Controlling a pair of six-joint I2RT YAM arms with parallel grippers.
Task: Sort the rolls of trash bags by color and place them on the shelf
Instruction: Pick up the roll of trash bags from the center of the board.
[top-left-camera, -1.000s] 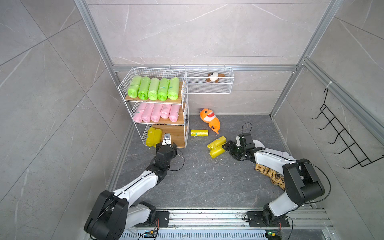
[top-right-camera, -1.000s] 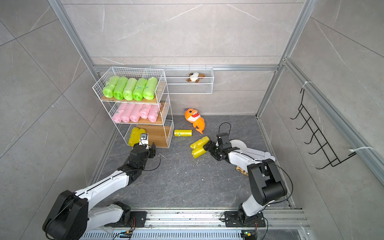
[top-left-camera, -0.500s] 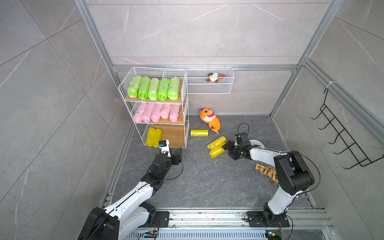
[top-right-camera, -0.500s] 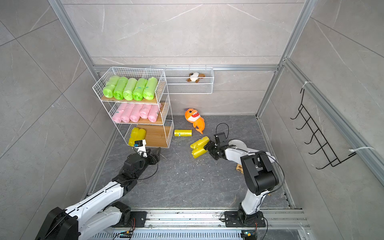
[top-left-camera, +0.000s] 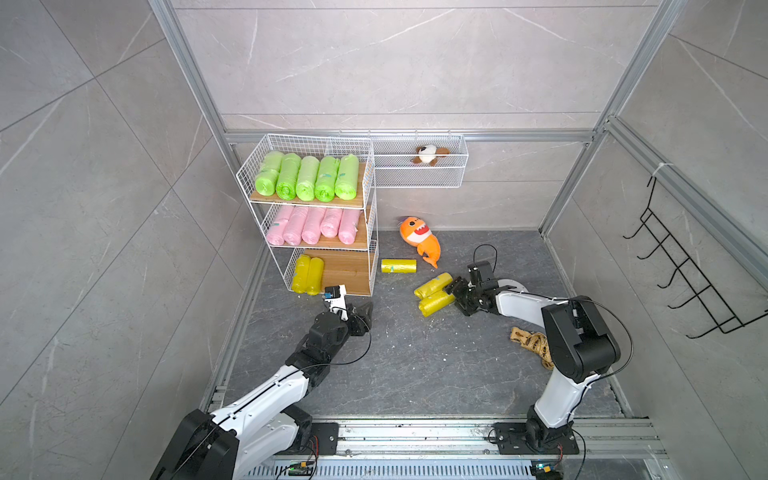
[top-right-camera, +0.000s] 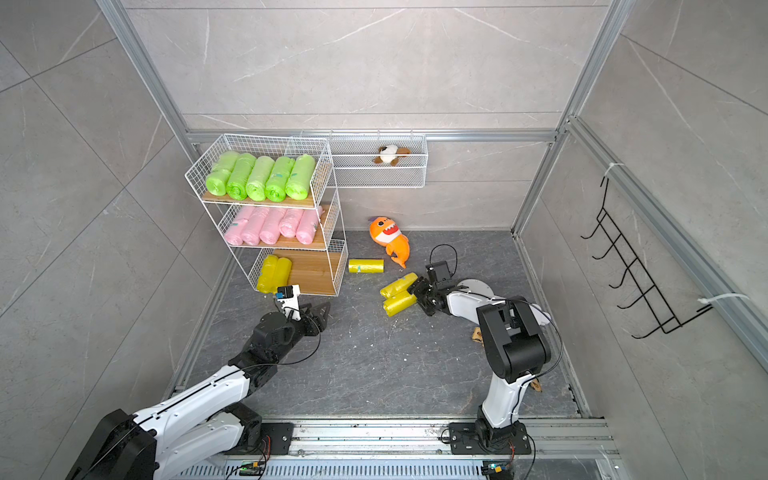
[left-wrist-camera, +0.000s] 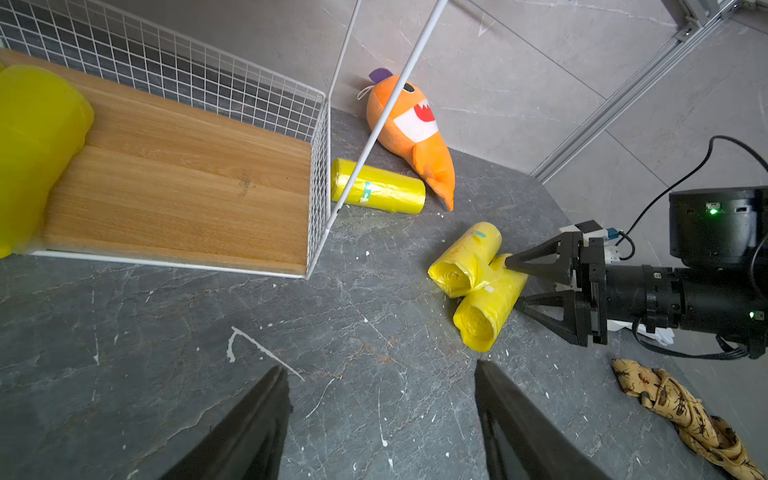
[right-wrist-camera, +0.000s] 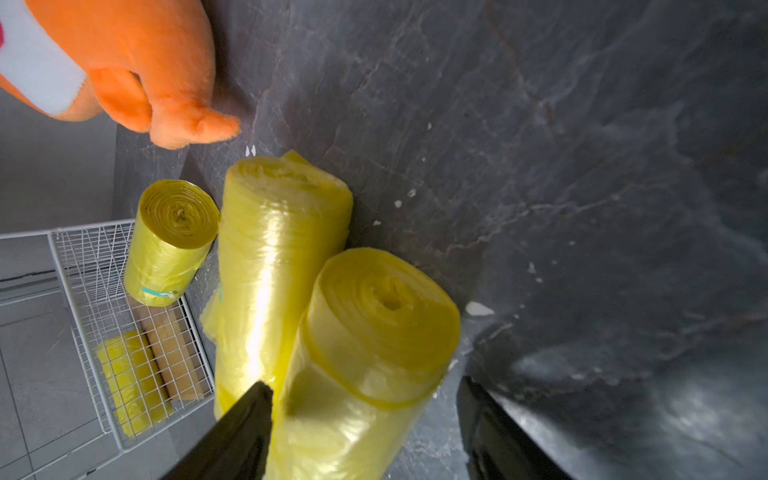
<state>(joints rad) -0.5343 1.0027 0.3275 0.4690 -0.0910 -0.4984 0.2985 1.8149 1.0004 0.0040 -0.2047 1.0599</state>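
Several lime green rolls (top-left-camera: 307, 176) fill the top tier of the white wire shelf (top-left-camera: 347, 270), and several pink rolls (top-left-camera: 311, 224) fill the middle one. Two yellow rolls (top-left-camera: 307, 274) lie on its bottom board. A pair of yellow rolls (top-left-camera: 432, 284) lies on the floor, and another yellow roll (top-left-camera: 398, 266) lies beside the shelf. My right gripper (top-left-camera: 455, 295) (right-wrist-camera: 361, 384) is open and straddles the nearer roll of the pair (right-wrist-camera: 365, 332), one finger between the two rolls. My left gripper (top-left-camera: 368, 313) (left-wrist-camera: 378, 368) is open and empty over the floor before the shelf.
An orange plush shark (top-left-camera: 419, 239) lies behind the loose rolls. A white wire basket (top-left-camera: 419, 176) on the back wall holds a small plush toy (top-left-camera: 430, 153). A patterned cloth (top-left-camera: 532, 343) lies by the right arm. Black hooks (top-left-camera: 685, 282) hang on the right wall.
My left gripper has drawn back from the shelf's bottom tier and swung to the right. My right gripper has edged in over the end of the nearer floor roll.
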